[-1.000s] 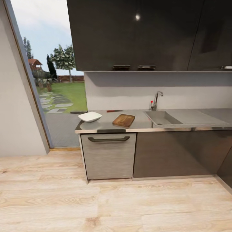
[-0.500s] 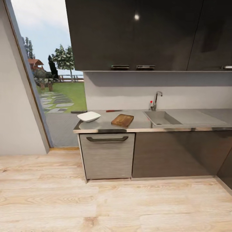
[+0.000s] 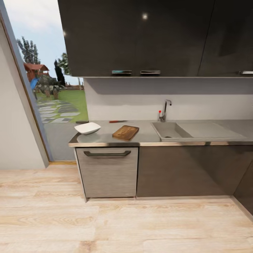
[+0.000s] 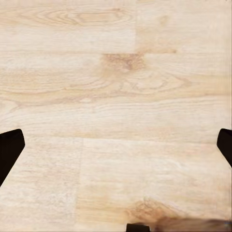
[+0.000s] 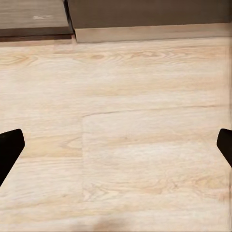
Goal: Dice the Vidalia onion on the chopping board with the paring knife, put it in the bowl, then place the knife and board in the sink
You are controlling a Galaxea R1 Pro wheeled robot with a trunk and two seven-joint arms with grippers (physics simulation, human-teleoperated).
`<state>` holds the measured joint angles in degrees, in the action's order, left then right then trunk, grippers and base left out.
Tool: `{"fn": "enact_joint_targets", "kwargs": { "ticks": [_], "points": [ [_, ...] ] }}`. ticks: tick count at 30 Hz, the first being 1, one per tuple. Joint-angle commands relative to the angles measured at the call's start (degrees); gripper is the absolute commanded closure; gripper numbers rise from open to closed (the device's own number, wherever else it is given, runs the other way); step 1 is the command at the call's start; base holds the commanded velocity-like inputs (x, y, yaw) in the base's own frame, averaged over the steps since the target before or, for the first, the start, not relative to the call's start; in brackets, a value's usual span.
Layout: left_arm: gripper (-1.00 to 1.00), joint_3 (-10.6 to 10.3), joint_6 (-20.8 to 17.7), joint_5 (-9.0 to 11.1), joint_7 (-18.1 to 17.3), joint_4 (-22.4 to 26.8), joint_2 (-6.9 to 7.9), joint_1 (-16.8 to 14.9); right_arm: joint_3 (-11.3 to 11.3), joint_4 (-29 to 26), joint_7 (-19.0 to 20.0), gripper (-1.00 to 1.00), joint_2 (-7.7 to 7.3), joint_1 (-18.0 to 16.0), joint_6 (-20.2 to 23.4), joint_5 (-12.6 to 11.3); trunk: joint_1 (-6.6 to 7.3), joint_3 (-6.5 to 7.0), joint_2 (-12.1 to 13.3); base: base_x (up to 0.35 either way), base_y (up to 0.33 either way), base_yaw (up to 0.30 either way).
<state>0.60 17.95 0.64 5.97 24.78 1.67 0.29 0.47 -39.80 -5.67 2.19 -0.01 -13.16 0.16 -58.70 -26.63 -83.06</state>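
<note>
Steel countertop nearer, shifted left versus a second ago: camera advancing. Chopping board between bowl and sink; paring knife behind. Onion unseen. Both grippers' jaws wide apart, empty, over floor.

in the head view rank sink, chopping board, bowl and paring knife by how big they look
1. sink, by far the largest
2. chopping board and bowl: about alike, too close to rank
3. paring knife, a thin sliver at the back of the countertop
</note>
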Motion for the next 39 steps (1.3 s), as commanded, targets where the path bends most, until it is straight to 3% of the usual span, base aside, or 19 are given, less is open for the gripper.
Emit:
{"fn": "enact_joint_targets", "kwargs": {
  "ticks": [1, 20, 39],
  "points": [
    [-1.0, 0.0, 0.1, 0.1, 0.1, 0.1, 0.0, 0.0, 0.1, 0.0, -0.2, -1.0, 0.01, 0.0, -0.1, 0.0, -0.02, -0.04, 0.0, 0.227, -0.232, 0.001],
    [-1.0, 0.0, 0.1, 0.1, 0.1, 0.1, 0.01, 0.0, 0.0, 0.1, 0.2, -1.0, -0.1, 0.0, -0.1, 0.0, -0.02, -0.04, 0.0, 0.283, -0.032, 0.0],
    [-1.0, 0.0, 0.1, -0.1, 0.0, -1.0, 0.02, 0.0, 0.1, 1.4, 0.2, -1.0, -0.08, 0.0, -0.1, 0.0, -0.02, -0.04, 0.0, 0.013, 0.0, 0.0]
  ]
}}
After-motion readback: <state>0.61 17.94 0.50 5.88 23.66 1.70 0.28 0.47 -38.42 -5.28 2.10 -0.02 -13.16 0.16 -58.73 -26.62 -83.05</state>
